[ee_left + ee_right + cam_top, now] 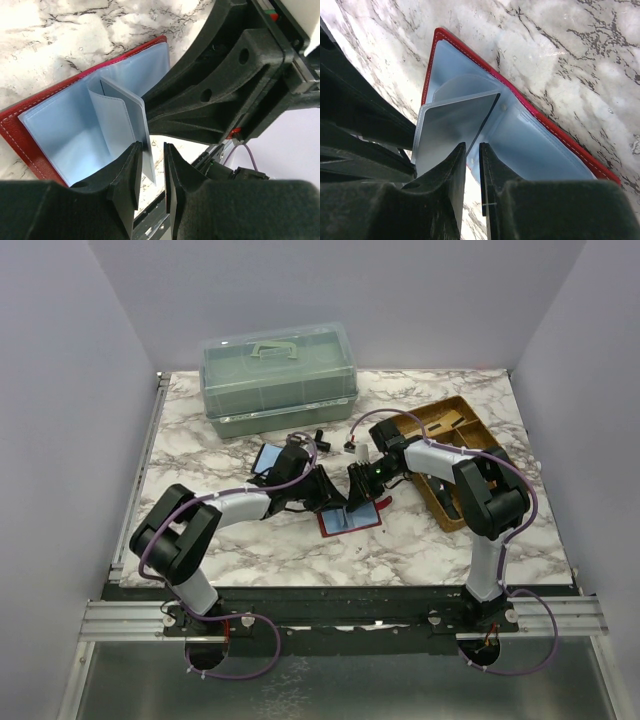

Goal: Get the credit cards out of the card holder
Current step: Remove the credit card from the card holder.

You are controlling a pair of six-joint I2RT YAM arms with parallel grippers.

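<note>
Two pincers crowding one thin edge is the main worry. Scene: card holder point(352, 523) lies open mid-bench point(300, 555) between the arms, red cover down, blue panels up. One pale blue leaf point(122, 117) stands up out of it. Can't tell if that's a bare credit card or a sleeve with the card inside

State of the left pincer point(151, 150): jaws narrowed to a slit with the leaf's lower corner in it, and bench showing through on one side, so can't tell if it's really pinching. Same for the right pincer point(472, 148) from the other side: slit nearly closed at the leaf's edge, grip not confirmable

Risks as I read them:
- nothing visibly pins the card holder down, so if either arm pulls, the whole thing likely lifts or skids instead of giving up the card
- if the leaf is a sleeve, pulling just strains the seam and no card comes out
- the two arms' fingers sit just beside each other, so a small misalignment means a clash or a bent card
- shallow bite on a slick edge, so the card may slip, drop back in or slide off across the bench
</note>
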